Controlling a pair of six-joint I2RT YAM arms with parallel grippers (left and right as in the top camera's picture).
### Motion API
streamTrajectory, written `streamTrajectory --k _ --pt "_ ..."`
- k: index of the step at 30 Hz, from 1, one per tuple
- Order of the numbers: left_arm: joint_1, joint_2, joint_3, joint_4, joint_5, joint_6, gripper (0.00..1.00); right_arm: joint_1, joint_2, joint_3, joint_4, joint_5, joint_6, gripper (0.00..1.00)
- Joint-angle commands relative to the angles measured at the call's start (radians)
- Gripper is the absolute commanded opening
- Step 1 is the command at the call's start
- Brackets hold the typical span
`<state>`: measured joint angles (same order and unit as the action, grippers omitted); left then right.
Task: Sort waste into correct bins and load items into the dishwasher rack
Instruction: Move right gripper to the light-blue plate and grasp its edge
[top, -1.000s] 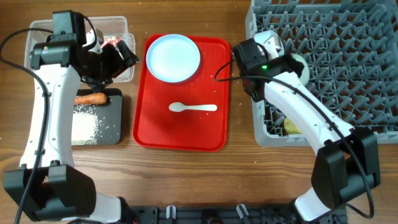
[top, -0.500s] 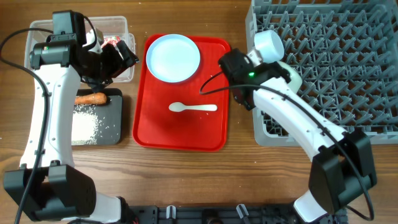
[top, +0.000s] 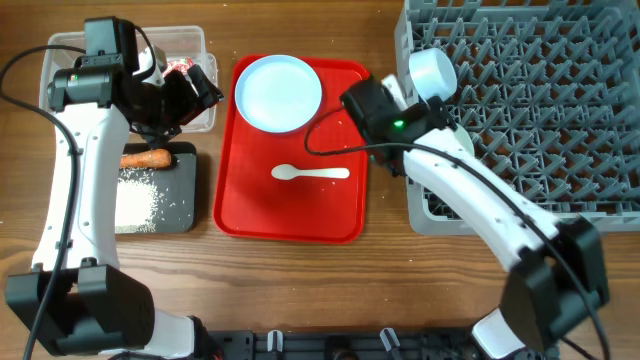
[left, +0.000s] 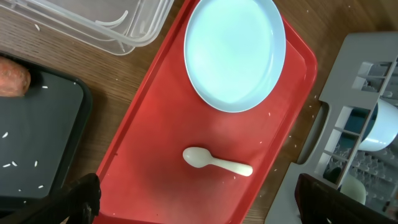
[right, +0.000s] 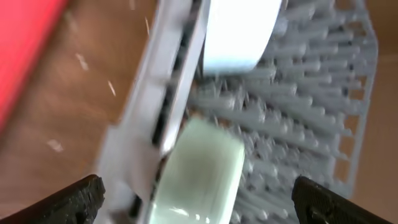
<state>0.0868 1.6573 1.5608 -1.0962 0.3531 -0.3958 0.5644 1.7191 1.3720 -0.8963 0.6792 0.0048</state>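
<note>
White spoon (top: 310, 173) lies crosswise on red tray (top: 290, 215), handle toward rack (top: 540, 120); left tool (left: 208, 202) and right tool (right: 202, 202) gape empty.

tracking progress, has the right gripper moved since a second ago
Yes: the right gripper went left, off the rack toward the red tray.
</note>
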Motion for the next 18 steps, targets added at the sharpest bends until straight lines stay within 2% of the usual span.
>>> streamTrajectory --k 1,5,6,11,18 --pt "-0.002 -0.025 0.010 0.002 -0.006 -0.002 1.00 0.003 -0.127 0.092 0.082 -0.384 0.013 0.99" --pt "-0.002 -0.025 0.010 0.002 -0.006 -0.002 1.00 0.003 -0.146 0.090 0.244 -0.805 0.045 0.98" --pt "-0.002 -0.025 0.010 0.002 -0.006 -0.002 1.00 0.003 -0.136 0.089 0.289 -0.810 0.103 0.95" --pt "-0.002 -0.025 0.010 0.002 -0.006 -0.002 1.00 0.013 -0.004 0.088 0.531 -0.660 0.380 0.92" --pt "-0.002 -0.025 0.010 0.002 -0.006 -0.002 1.00 0.017 0.302 0.088 0.675 -0.610 0.670 0.82"
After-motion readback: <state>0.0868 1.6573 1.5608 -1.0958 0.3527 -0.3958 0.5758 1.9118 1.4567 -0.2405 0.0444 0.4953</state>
